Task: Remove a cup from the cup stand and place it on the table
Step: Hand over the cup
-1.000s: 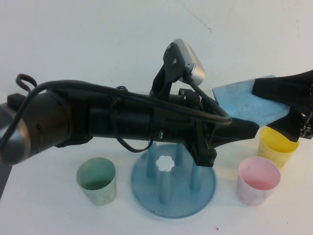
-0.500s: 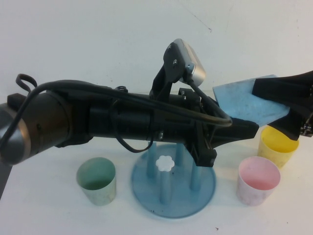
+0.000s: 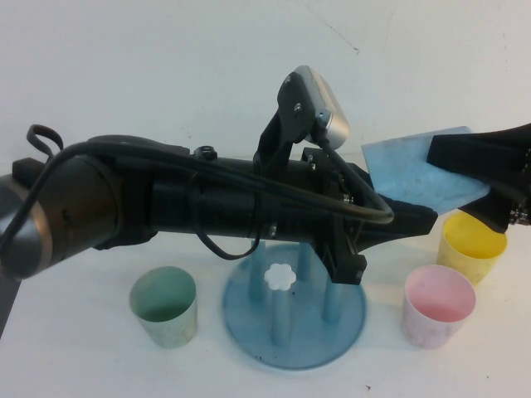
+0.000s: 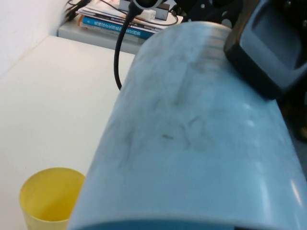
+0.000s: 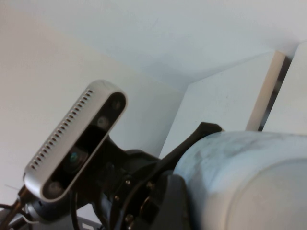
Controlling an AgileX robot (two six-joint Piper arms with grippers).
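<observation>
The light blue cup (image 3: 406, 170) is held in the air on its side, to the right of and above the cup stand (image 3: 249, 319). My left gripper (image 3: 415, 203) reaches across over the stand and is shut on the cup from the left. My right gripper (image 3: 448, 182) is open against it from the right. The cup fills the left wrist view (image 4: 192, 143), with a right finger (image 4: 268, 48) against it. In the right wrist view the cup's base (image 5: 249, 182) shows beside a left finger (image 5: 175, 206). The stand's blue pegs carry no cup; one white cap (image 3: 282, 276) shows.
A green cup (image 3: 164, 305) stands left of the stand. A pink cup (image 3: 437, 305) and a yellow cup (image 3: 471, 245) stand to its right, under the held cup. The white table (image 3: 166, 66) stretches behind. The left arm hides the stand's far pegs.
Almost nothing has changed. Both grippers and the cup have shifted only very slightly.
</observation>
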